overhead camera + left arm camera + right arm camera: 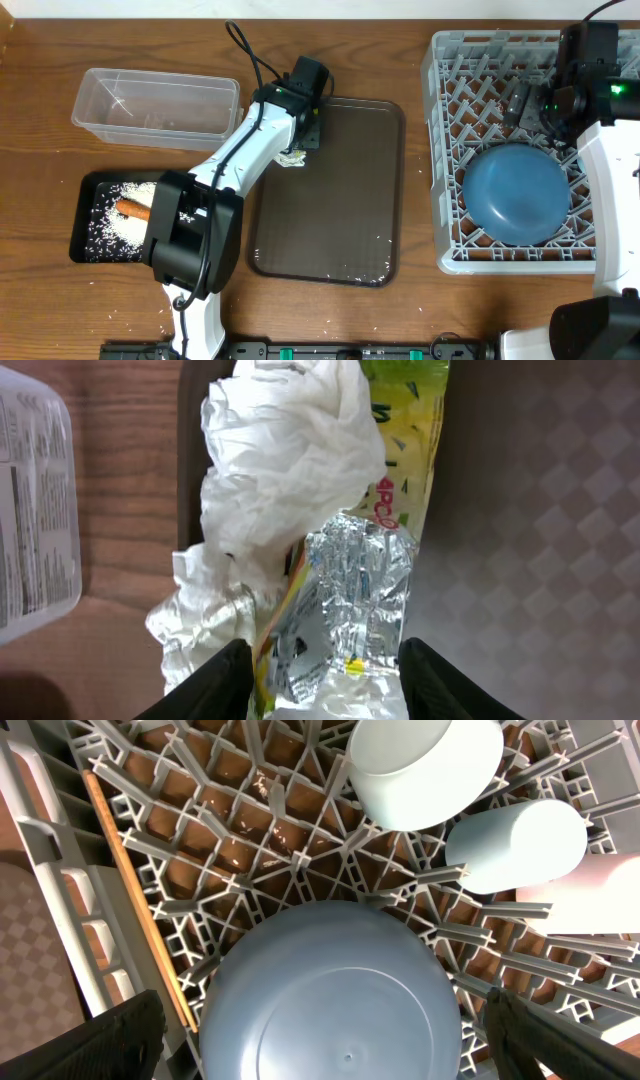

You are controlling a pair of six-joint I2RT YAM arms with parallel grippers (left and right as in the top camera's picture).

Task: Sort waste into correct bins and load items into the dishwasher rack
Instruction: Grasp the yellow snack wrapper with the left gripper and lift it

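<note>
Left gripper [325, 675] part open around paper-and-wrapper wad [290, 480], 1 finger [225, 685] at each side of foil end. Wad sat on left edge of brown serving tray [340, 210], partly over table [40, 320]. Clear box [155, 105] stood near, to wad's left. Black tray [82, 215], further off, held rice [115, 228] and carrot [133, 209]. Right gripper [345, 1055] spread wide, gripping nothing, above blue plate [330, 980] in rack [445, 150]. Bowl [425, 770], pale cup [515, 845] and 1 chopstick [135, 890] also lay in rack.

Serving tray [330, 200]: dark brown, rectangular, rounded corners, raised rim, fine chequered surface (pattern plainest in the left wrist view), lying flat mid-table. Table [40, 300]: brown wood-grain top.
</note>
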